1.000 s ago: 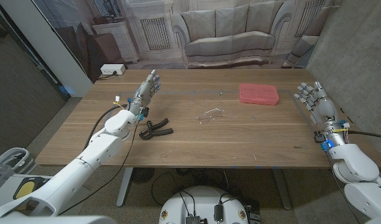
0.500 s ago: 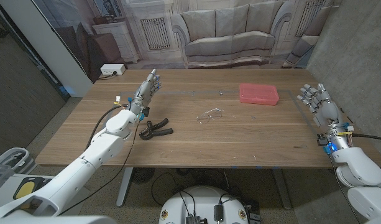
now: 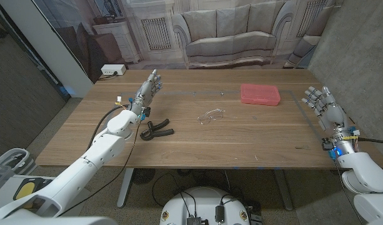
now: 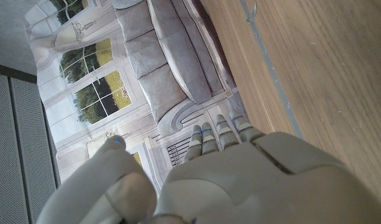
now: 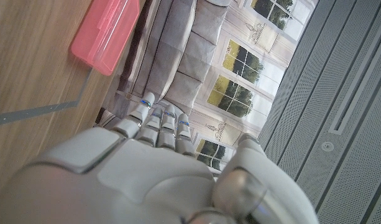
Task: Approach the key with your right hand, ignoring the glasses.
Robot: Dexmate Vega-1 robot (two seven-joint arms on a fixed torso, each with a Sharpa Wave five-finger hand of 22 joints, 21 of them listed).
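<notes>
- Head view: right hand hangs over the worktop's right edge, fingers spread, holding nothing.
- Left hand is raised at the far left, fingers apart too, empty.
- Clear glasses lie mid-worktop, black clamp-like tool to their left, pink box farther back.
- Key: can't tell where it is.
</notes>
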